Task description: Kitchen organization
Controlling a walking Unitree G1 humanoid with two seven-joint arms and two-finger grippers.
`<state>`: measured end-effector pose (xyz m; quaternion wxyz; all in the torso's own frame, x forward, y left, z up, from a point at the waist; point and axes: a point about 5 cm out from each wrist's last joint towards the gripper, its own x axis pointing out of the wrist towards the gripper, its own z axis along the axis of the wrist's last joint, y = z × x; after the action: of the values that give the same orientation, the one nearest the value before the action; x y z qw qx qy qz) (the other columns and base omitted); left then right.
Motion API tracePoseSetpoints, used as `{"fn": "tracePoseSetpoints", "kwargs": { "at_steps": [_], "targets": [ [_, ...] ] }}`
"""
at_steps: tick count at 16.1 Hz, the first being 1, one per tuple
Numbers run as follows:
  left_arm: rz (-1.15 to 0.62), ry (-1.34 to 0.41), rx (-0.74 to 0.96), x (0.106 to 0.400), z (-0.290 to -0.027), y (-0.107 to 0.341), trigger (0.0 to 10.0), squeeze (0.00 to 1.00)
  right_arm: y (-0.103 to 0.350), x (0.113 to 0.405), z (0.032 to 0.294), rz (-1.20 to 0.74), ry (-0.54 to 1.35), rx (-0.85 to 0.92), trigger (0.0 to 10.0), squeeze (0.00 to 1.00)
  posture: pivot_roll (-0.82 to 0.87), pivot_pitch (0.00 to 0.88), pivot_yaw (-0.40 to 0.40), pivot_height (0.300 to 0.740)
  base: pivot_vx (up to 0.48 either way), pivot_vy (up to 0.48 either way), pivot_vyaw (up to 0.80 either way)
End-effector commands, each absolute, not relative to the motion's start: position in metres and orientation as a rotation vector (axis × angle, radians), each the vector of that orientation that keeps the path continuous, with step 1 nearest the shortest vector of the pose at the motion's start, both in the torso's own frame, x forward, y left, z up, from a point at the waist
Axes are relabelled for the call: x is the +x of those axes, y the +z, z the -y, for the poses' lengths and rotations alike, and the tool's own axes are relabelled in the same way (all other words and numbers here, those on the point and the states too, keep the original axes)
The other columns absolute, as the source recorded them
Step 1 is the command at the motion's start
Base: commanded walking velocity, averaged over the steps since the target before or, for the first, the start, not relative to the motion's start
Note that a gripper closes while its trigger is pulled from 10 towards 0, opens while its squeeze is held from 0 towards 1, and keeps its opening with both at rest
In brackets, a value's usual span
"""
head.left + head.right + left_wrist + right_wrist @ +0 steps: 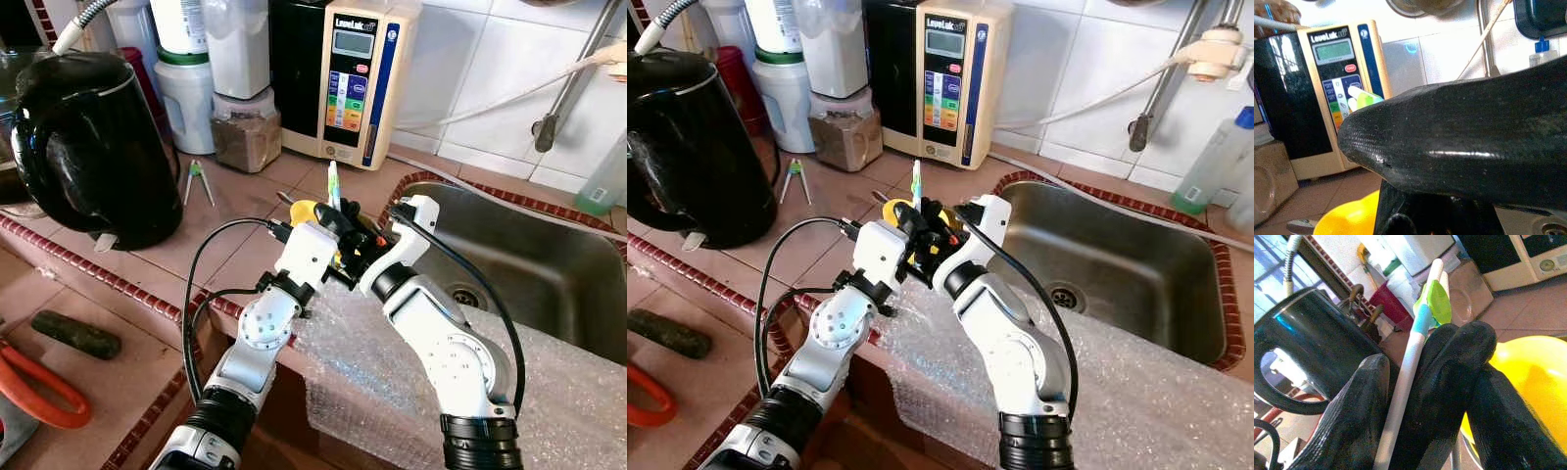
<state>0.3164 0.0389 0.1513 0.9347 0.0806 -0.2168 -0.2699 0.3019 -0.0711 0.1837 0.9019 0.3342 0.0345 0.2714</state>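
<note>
The pair of white chopsticks (1409, 357) with green and blue trim stands upright, pinched in the right gripper (345, 227) over the tiled bench (245, 220), beside the sink (549, 264). The left gripper (333, 245) presses right against it; can't tell whether it's clenched. A yellow thing (1528, 382) sits behind, with the black kettle (88, 147) farther left.

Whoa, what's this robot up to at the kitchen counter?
Both arms meet over the tiled counter, just left of the sink. The right gripper is shut on a pair of white chopsticks joined by a green clip, holding them upright. The left gripper is pressed in beside it, above a yellow object. A black kettle stands further left.
</note>
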Motion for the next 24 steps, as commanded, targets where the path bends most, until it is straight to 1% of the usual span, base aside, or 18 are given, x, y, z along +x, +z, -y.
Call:
{"fn": "tracePoseSetpoints", "kwargs": {
  "at_steps": [1,2,3,4,5,6,14,15,20,21,22,23,24],
  "targets": [
    [0.421,-0.542,0.201,0.320,-0.044,0.149,10.0,0.00,0.190,0.303,0.088,0.000,0.502,0.652,0.0,0.00,0.02,0.000,-0.024,0.740,0.000,0.000,0.00],
    [0.419,-0.549,0.191,0.319,-0.043,0.149,10.0,0.00,0.189,0.303,0.088,-0.002,0.502,0.643,0.0,0.00,0.02,0.000,-0.024,0.740,0.000,0.000,0.00],
    [0.418,-0.552,0.185,0.319,-0.043,0.149,10.0,0.15,0.188,0.303,0.088,-0.007,0.499,0.639,0.0,0.00,0.02,0.000,-0.024,0.740,0.000,0.000,0.00],
    [0.421,-0.554,0.186,0.319,-0.042,0.149,10.0,0.65,0.187,0.303,0.088,-0.008,0.497,0.635,0.0,0.00,0.02,0.000,-0.024,0.740,0.000,0.000,0.00],
    [0.419,-0.557,0.182,0.319,-0.042,0.149,10.0,0.65,0.187,0.303,0.088,-0.008,0.497,0.635,0.0,0.00,0.02,0.000,-0.024,0.740,0.000,0.000,0.00],
    [0.415,-0.568,0.161,0.318,-0.041,0.148,10.0,1.00,0.186,0.303,0.088,-0.009,0.498,0.632,0.0,0.00,0.02,0.000,-0.025,0.740,0.000,0.000,0.00],
    [0.439,-0.559,0.200,0.318,-0.042,0.150,10.0,1.00,0.183,0.303,0.088,-0.014,0.492,0.632,0.0,0.00,0.02,0.000,-0.026,0.740,0.000,0.000,0.00],
    [0.443,-0.560,0.218,0.317,-0.041,0.149,10.0,0.00,0.181,0.302,0.088,-0.016,0.488,0.631,0.0,0.00,0.02,0.000,-0.025,0.740,0.000,0.000,0.00],
    [0.453,-0.559,0.234,0.317,-0.040,0.149,10.0,0.00,0.179,0.302,0.089,-0.019,0.481,0.617,0.0,0.00,0.02,0.000,-0.024,0.740,0.000,0.000,0.00],
    [0.454,-0.559,0.236,0.316,-0.040,0.149,10.0,0.00,0.176,0.303,0.088,-0.031,0.471,0.603,10.0,0.00,0.02,0.000,-0.025,0.740,0.000,0.000,0.00],
    [0.455,-0.559,0.237,0.316,-0.040,0.149,10.0,0.00,0.175,0.303,0.088,-0.034,0.471,0.599,10.0,0.00,0.02,0.000,-0.025,0.740,0.000,0.000,0.00],
    [0.458,-0.560,0.237,0.316,-0.039,0.149,10.0,0.00,0.174,0.302,0.087,-0.038,0.477,0.594,10.0,0.88,0.02,0.000,-0.025,0.740,0.000,0.000,0.00],
    [0.461,-0.561,0.237,0.316,-0.039,0.150,10.0,0.00,0.173,0.301,0.086,-0.041,0.478,0.588,10.0,1.00,0.02,0.000,-0.025,0.740,0.000,0.000,0.00]
  ]
}}
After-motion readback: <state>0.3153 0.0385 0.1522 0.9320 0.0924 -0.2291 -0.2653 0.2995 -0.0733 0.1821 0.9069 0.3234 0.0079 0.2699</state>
